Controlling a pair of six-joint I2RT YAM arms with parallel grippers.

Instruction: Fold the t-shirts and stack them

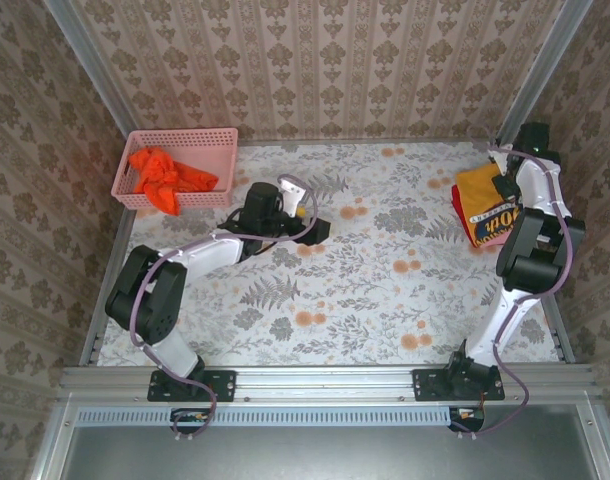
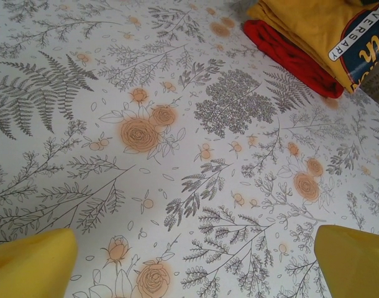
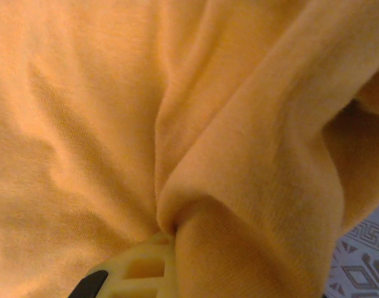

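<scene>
The pink basket [image 1: 185,137] sits at the far left corner of the flower-patterned table [image 1: 385,290], and a crumpled orange-red t-shirt [image 1: 165,175] lies inside it. To the right of the basket and a little nearer the arm bases, the left gripper [image 1: 320,228] hangs well above bare tablecloth with nothing between its jaws. In the left wrist view its two yellow fingertips [image 2: 34,264] stand wide apart at the bottom corners. Well across the table from the basket, at the far right edge, is the pile of folded shirts. The golden-yellow t-shirt [image 1: 475,190] with the dark-blue print lies on top, and a red t-shirt [image 2: 289,53] shows beneath it along the side facing the basket. The right gripper [image 1: 501,190] is up over that pile. Its wrist view shows yellow cloth drawn into a fold that runs straight to a yellow finger [image 3: 140,270] — the jaws are closed, pinching the golden-yellow t-shirt. Just beside the pile, on its basket side, the tablecloth lies bare.
</scene>
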